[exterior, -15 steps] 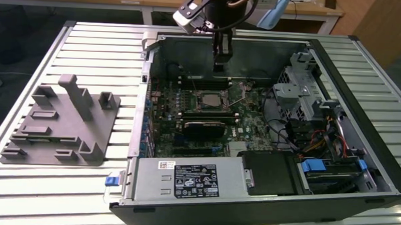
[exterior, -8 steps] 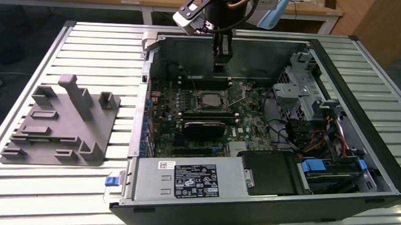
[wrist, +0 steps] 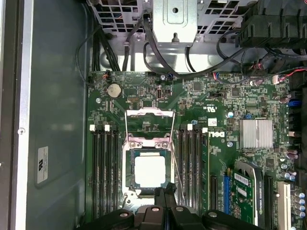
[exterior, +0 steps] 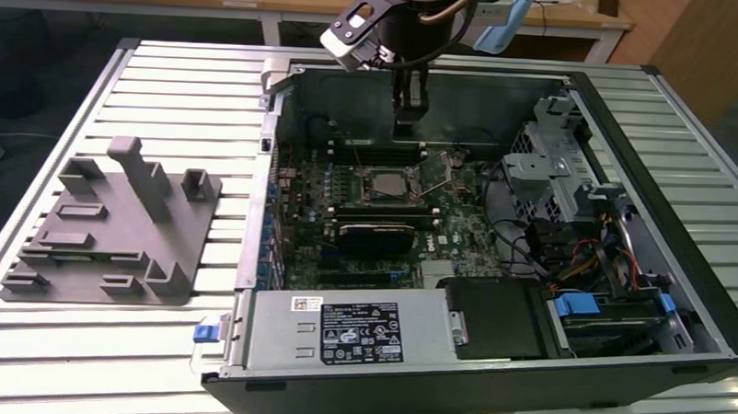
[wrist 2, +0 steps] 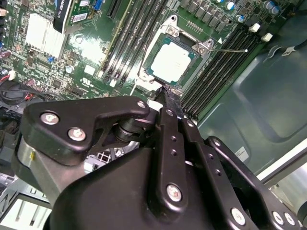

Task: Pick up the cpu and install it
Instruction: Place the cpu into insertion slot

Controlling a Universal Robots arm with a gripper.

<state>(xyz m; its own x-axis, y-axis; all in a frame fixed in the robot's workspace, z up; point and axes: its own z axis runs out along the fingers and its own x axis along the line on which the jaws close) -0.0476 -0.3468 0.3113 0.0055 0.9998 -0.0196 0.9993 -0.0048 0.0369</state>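
We find the cpu (wrist: 149, 171) lying flat in its socket (wrist: 130, 143) on the motherboard (wrist: 216, 96), inside the open computer case (exterior: 666, 125), with the load plate (wrist: 148, 111) tipped up. Our gripper (wrist: 165, 194) hangs above the board, just off one edge of the chip. Its fingers (wrist: 160, 196) are pressed together on nothing. The cpu is square, so it has no long axis.

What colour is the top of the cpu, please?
The cpu is silver-grey on top, clearest in the first wrist view.

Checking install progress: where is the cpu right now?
In both wrist views the cpu sits in the socket on the motherboard, between two banks of memory slots.
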